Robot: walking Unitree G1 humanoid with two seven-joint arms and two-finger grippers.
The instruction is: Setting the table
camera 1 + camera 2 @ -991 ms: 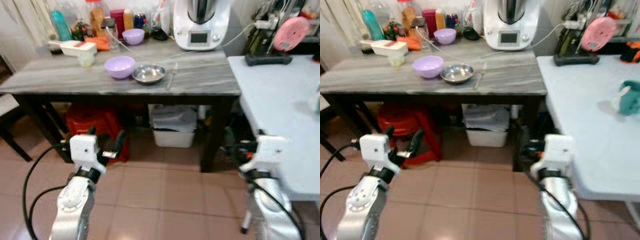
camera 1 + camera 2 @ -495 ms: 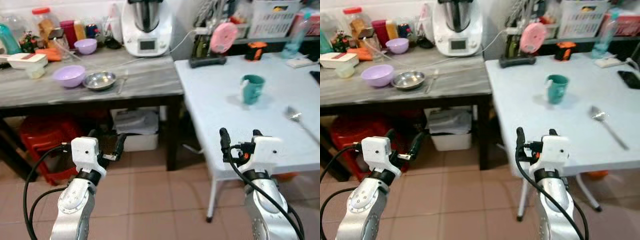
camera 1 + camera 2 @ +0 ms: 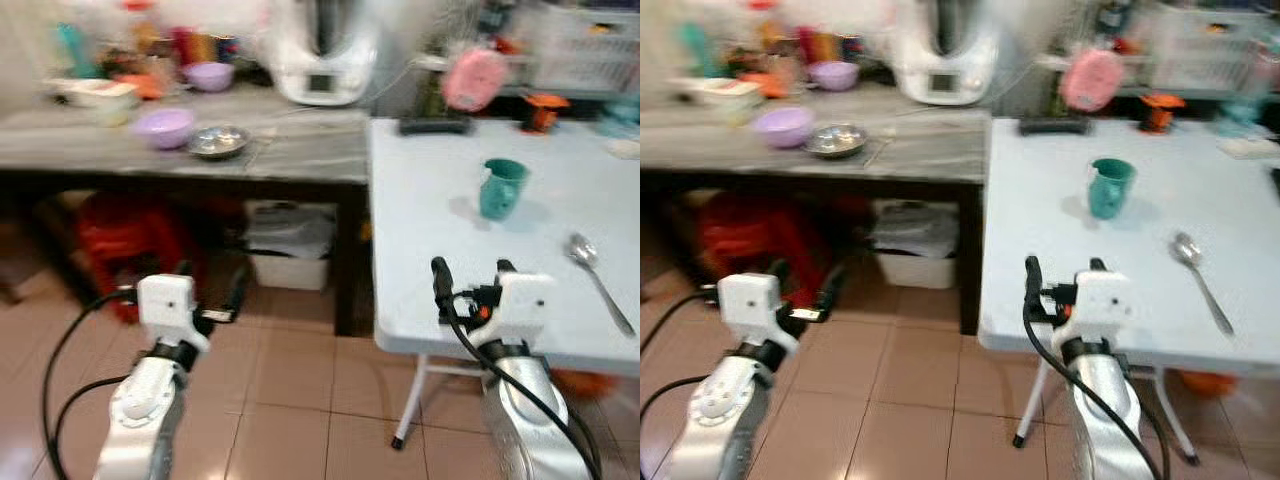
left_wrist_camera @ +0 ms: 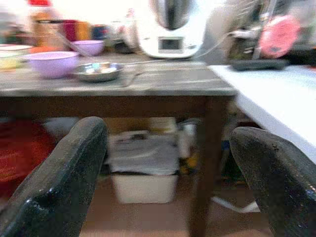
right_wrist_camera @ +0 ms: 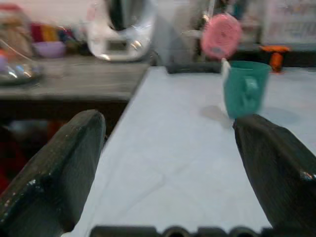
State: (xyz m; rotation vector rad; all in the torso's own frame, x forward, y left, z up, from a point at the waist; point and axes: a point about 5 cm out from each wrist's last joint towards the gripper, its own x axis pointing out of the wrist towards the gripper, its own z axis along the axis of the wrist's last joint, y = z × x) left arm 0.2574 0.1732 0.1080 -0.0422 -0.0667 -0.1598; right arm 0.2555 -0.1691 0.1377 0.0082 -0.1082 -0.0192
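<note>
Camera swung back slightly toward the robot's left, frame now blurred. White worktop [image 3: 440,200] with teal mug [image 3: 499,188] and spoon [image 3: 596,268] sits further right in frame than half a second ago; more of grey worktop [image 3: 300,155] shows beside it.

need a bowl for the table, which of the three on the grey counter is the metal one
The steel bowl, the shiny silver one nearest the counter's front edge. The purple bowl beside it and the smaller purple bowl at the back are coloured, not metallic.

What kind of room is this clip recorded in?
Most likely a home kitchen or dining corner: a white food processor and bowls on a grey counter table, beside a white table with a teal mug and spoon.
</note>
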